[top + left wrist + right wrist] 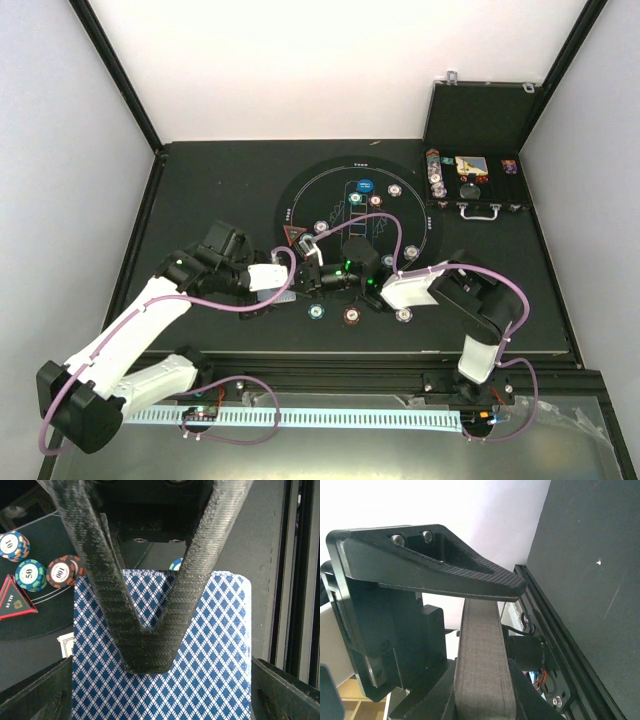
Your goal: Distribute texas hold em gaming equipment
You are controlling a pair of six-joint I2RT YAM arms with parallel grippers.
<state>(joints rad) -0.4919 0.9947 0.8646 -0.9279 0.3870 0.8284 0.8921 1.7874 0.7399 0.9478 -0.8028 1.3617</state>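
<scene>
Top view, desk (200, 200): black, walled in by pale panels, with a round black mat (300, 200) printed in white outlines at its middle
Top view, blue button (366, 186): on the far part of the mat
Top view, poker chips (351, 316): dotted singly around the mat and along its near edge
Top view, red triangle (294, 237): on the left part of the mat, just beyond the left pincer (315, 268)
Top view, pincers: left one stretched in from the left over the near part of the mat, close beside the right pincer (367, 275), stretched in from the right
Top view, case (470, 185): open at the far right of the desk, apart from the mat, more poker chips inside
Left wrist view, card deck (210, 645): blue diamond-patterned back filling the lower picture
Left wrist view, left pincer: holding the card deck by its side edges
Left wrist view, chips: 10 chip (12, 545), green 50 chip (31, 574) and brown-red 100 chip (65, 571) close together on the mat beyond the deck's left corner, red triangle marked ALL IN just nearer
Right wrist view, right pincer: two black fingers at the bottom, the card deck seen edge-on between them; open or closed, cannot tell
Right wrist view, surroundings: bare black desk at right, metal rail (555, 645) along its edge
</scene>
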